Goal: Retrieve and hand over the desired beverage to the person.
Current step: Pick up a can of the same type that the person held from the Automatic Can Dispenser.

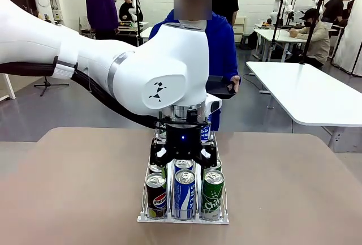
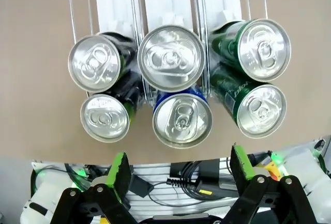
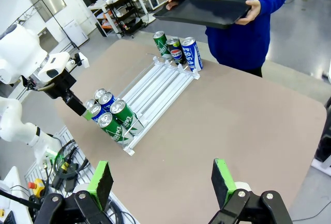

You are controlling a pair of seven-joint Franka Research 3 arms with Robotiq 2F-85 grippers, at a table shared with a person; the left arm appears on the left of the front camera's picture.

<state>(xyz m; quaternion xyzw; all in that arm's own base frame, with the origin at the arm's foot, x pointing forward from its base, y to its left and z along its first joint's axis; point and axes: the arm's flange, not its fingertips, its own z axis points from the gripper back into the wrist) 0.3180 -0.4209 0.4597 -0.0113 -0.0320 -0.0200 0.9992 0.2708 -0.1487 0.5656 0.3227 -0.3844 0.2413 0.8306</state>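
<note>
Above the rack (image 1: 184,220), the left gripper (image 1: 184,164) hangs open. Cans (image 1: 184,191) sit packed tightly, so a finger may topple a neighbour.

Table (image 1: 73,188) plain tan-brown; rack (image 1: 184,219) white with thin silver wire rails. Front row: dark can (image 1: 156,195) (black, red-white-blue roundel), blue can (image 1: 184,194) with white lettering, green can (image 1: 212,194) with white script, all tops bare silver. Left gripper (image 2: 181,164) and right gripper (image 3: 161,180) black with bright green pads (image 2: 120,169), left arm (image 1: 147,69) white with a small black mark; person (image 1: 220,41) in a royal-blue hoodie, white at the collar, tray (image 3: 207,8) black.
</note>
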